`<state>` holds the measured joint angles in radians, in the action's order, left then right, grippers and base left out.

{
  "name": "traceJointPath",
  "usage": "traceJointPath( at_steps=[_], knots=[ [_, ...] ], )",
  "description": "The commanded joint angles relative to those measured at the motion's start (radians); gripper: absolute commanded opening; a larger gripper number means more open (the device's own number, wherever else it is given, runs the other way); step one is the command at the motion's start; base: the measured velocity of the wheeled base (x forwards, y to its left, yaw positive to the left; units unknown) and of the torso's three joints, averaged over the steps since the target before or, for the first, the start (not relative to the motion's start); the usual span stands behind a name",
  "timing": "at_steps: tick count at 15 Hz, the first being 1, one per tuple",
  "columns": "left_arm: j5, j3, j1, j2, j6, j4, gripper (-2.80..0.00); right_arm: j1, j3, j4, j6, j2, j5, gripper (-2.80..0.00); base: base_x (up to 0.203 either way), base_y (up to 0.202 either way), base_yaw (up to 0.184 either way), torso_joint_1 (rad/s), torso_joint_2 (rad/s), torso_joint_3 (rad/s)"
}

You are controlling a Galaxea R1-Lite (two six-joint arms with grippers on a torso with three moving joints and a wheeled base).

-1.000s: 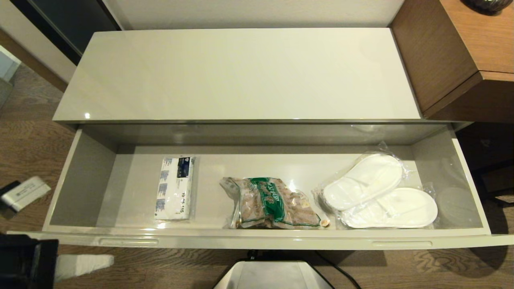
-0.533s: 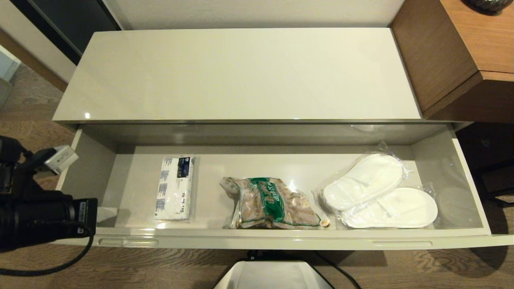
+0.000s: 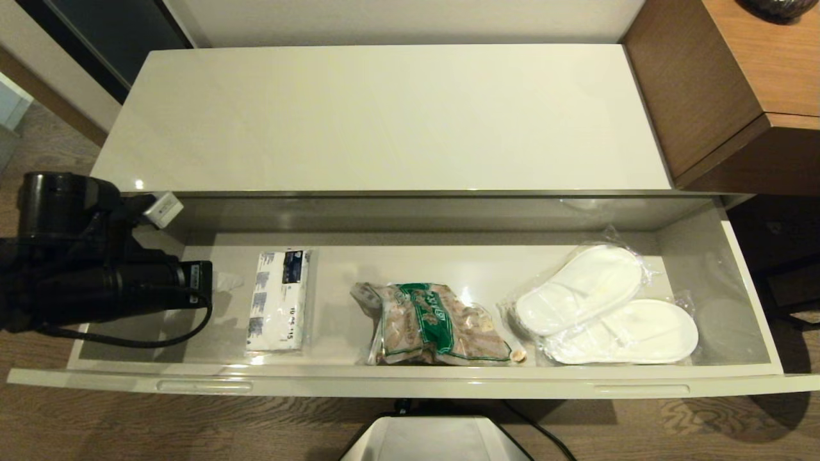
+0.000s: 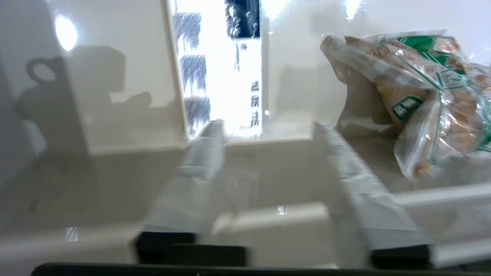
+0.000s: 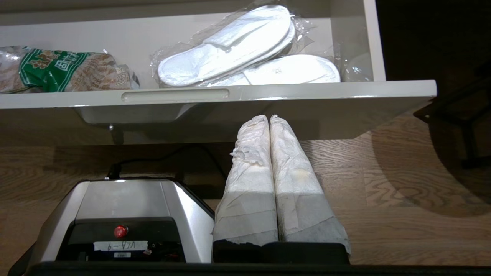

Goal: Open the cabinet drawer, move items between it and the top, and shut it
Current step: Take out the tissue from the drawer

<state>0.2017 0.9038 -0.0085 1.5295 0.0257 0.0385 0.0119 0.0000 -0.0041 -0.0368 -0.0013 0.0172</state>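
The cabinet drawer (image 3: 410, 385) stands pulled fully out under the bare glossy cream top (image 3: 384, 115). A flat white packet with blue print (image 3: 279, 299) lies on the drawer floor, left of centre. My left gripper (image 3: 225, 282) hangs over the drawer's left end, just left of the packet and apart from it. In the left wrist view the gripper (image 4: 266, 125) is open and holds nothing, with the packet (image 4: 218, 69) ahead of its tips. My right gripper (image 5: 269, 119) is shut and empty, parked low before the drawer front (image 5: 307, 92); the head view does not show it.
A green-and-brown snack bag (image 3: 435, 323) lies mid-drawer. Bagged white slippers (image 3: 602, 307) lie at the right end. Brown wooden furniture (image 3: 737, 83) adjoins the cabinet's right side. The robot's base (image 3: 435, 438) sits below the drawer front.
My left arm has come down from the floor side at lower left and swung right over the drawer's left wall, ending close beside the packet. Nothing in the drawer moved.
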Motion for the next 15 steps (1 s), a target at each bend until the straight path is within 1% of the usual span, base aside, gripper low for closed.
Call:
traceJointPath(
  at_steps=[1,2,4,6,8,11,13,15],
  knots=[
    [-0.004,0.012,-0.009,0.131,-0.006,0.074,0.00,0.000,0.002,-0.001,0.000,-0.017,0.001,-2.80,0.000,0.000,0.000,0.000,0.00,0.000],
    [-0.006,0.002,-0.010,0.157,-0.009,0.124,0.00,0.000,0.002,-0.001,0.000,-0.017,0.000,-2.80,0.000,0.000,0.000,0.000,0.00,0.000],
    [-0.034,0.033,-0.010,0.198,-0.014,0.138,0.00,0.000,0.002,-0.001,0.000,-0.017,0.000,-2.80,0.000,0.000,0.000,0.000,0.00,0.000],
    [-0.085,0.087,-0.011,0.238,-0.025,0.140,0.00,0.000,0.002,-0.001,0.000,-0.017,0.000,-2.80,0.000,0.000,0.000,0.000,0.00,0.000],
    [-0.096,0.113,-0.011,0.268,-0.026,0.145,0.00,0.000,0.002,-0.001,0.000,-0.017,0.000,-2.80,0.000,0.000,0.000,0.000,0.00,0.000],
    [-0.106,0.140,-0.010,0.321,-0.027,0.210,0.00,0.000,0.002,-0.001,0.000,-0.017,0.001,-2.80,0.000,0.000,0.000,0.000,0.00,0.000],
    [-0.136,0.139,-0.008,0.356,-0.030,0.266,0.00,0.000,0.002,-0.001,0.000,-0.017,0.000,-2.80,0.000,0.000,0.000,0.000,0.00,0.000],
    [-0.140,0.136,-0.007,0.381,-0.032,0.271,0.00,0.000,0.002,-0.001,0.000,-0.017,0.000,-2.80,0.000,0.000,0.000,0.000,0.00,0.000]
  ],
)
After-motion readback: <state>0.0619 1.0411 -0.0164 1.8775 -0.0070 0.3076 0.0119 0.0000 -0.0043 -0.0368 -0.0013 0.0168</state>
